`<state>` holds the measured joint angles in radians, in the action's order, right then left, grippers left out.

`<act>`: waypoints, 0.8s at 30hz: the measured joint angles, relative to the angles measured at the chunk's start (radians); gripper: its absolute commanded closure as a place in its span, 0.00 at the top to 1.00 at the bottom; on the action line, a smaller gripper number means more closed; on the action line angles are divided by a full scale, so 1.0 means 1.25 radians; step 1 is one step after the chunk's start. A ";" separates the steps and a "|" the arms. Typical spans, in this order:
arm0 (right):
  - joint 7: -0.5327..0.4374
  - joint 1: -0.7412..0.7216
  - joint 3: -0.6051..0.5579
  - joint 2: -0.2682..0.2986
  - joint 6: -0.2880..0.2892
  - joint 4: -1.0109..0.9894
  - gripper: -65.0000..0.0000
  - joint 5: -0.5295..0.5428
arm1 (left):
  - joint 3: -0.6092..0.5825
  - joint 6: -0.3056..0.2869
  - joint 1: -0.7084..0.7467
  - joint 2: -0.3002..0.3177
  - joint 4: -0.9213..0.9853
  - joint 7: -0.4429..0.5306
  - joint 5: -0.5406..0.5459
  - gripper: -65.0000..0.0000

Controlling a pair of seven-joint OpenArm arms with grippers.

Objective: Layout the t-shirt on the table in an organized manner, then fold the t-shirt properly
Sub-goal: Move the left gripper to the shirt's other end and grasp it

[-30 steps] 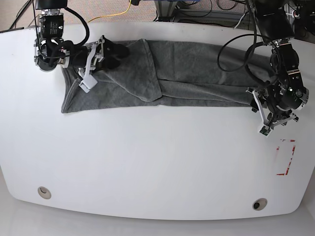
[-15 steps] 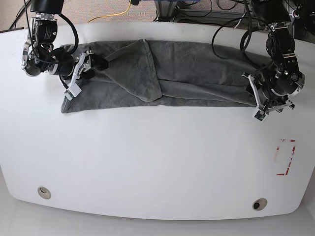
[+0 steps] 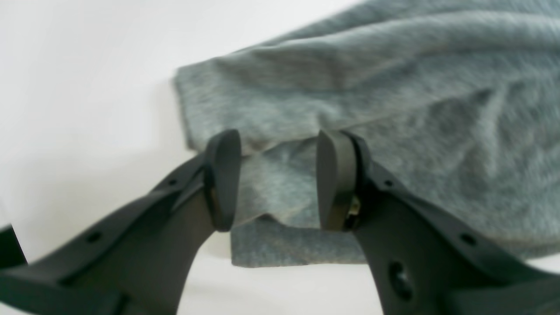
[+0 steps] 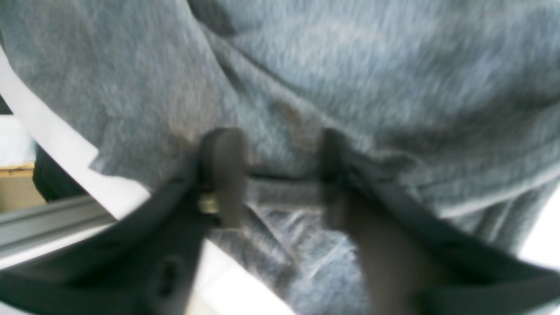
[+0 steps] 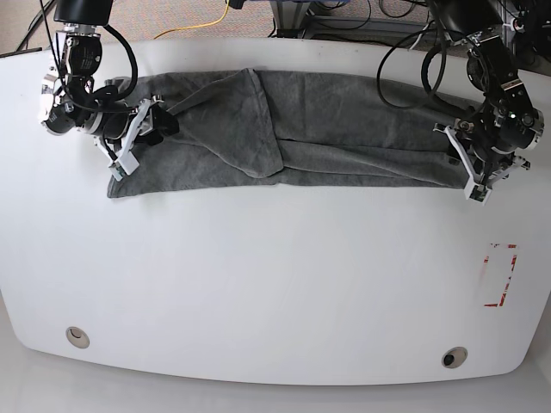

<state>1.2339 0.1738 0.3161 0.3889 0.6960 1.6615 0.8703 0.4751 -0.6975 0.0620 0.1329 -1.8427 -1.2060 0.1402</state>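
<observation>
White table with grey t-shirt spread lengthwise.

The heather-grey knit cloth t-shirt across the upper frame looks soft, matt and finely fuzzy, creased into ridges. The white bench beneath it is smooth and glossy. The left gripper, lower centre of its wrist view, has matt dark plastic fingers.
</observation>
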 measured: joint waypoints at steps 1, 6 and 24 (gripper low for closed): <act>-0.002 0.000 0.000 0.002 0.000 0.000 0.21 -0.006 | 0.023 -0.002 -0.002 -0.004 0.001 0.002 0.005 0.39; -0.010 -0.005 0.001 0.001 0.000 0.000 0.22 -0.110 | 0.115 0.000 -0.026 -0.015 0.006 -0.002 0.010 0.39; -0.070 0.005 0.000 -0.016 0.000 0.000 0.25 -0.191 | 0.251 0.000 -0.072 0.095 0.299 -0.004 0.250 0.57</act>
<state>1.1469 0.1799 0.3161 0.3687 0.6964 1.6611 0.6319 0.7883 -0.6971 -0.0280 0.2512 -1.4685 -1.2114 0.4530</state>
